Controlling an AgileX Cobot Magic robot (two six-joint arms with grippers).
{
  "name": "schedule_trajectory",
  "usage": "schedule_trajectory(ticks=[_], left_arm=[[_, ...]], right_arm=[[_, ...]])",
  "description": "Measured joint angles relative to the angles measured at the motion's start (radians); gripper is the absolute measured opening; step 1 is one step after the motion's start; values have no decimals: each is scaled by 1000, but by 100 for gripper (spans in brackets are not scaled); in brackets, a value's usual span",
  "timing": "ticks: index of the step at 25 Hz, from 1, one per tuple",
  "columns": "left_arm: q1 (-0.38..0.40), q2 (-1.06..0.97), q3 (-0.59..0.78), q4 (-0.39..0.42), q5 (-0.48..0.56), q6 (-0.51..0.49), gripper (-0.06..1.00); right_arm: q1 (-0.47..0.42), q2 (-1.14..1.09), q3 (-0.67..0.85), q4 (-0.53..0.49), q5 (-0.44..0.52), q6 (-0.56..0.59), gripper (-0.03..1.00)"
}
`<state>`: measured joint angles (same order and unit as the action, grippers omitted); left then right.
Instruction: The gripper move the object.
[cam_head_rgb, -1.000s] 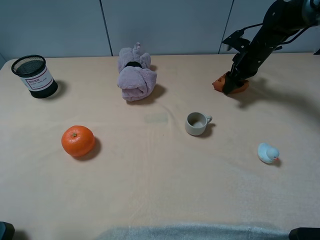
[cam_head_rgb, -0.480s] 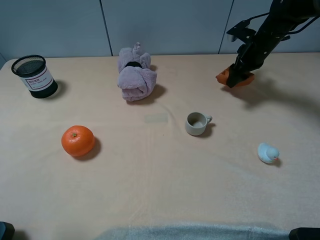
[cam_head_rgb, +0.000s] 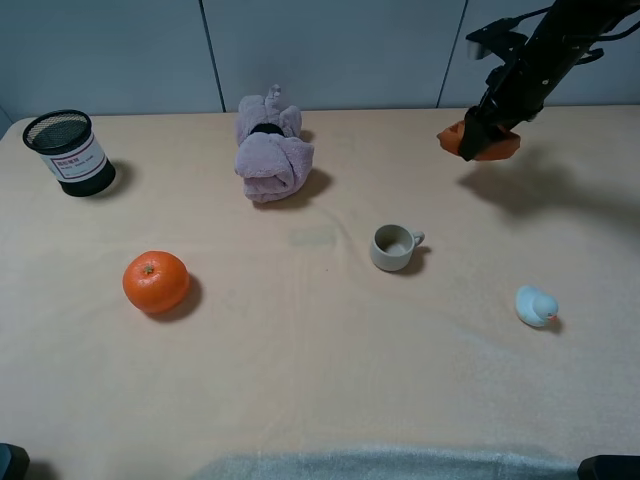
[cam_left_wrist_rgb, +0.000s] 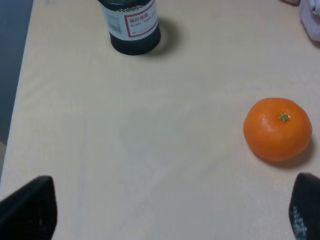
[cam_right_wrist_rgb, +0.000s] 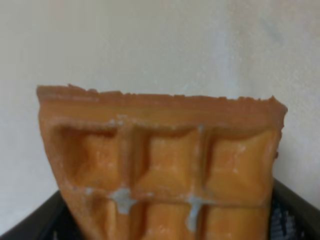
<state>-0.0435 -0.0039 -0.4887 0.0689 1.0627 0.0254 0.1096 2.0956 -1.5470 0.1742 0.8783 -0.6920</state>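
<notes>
While the waffle wedge (cam_head_rgb: 482, 146) hangs clear of the table (cam_head_rgb: 320, 380) over its far right part, your right gripper (cam_head_rgb: 476, 138) is clamped on it. The right wrist view shows the grid face wedged between the two dark fingers (cam_right_wrist_rgb: 30, 225), one on each side (the ragged edge juts out past them). Its shadow falls on the table, apart from it. Nearer the middle you have the mug (cam_head_rgb: 393, 247), with the toy duck (cam_head_rgb: 534, 306) toward the near right. Your left gripper (cam_left_wrist_rgb: 165, 215) hovers with its fingers spread and nothing between them; the orange (cam_left_wrist_rgb: 277, 129) lies ahead of it, and the mesh pen cup (cam_left_wrist_rgb: 131, 24) beyond.
</notes>
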Motion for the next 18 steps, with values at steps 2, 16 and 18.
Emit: schedule_trajectory(ticks=[2, 16, 18], left_arm=[[0, 0, 0, 0, 0, 0, 92], [0, 0, 0, 0, 0, 0, 92], [0, 0, 0, 0, 0, 0, 92]], right_arm=[[0, -8, 0, 5, 12, 18, 49], [0, -135, 0, 11, 134, 197, 49], [4, -157, 0, 8, 161, 228, 49]])
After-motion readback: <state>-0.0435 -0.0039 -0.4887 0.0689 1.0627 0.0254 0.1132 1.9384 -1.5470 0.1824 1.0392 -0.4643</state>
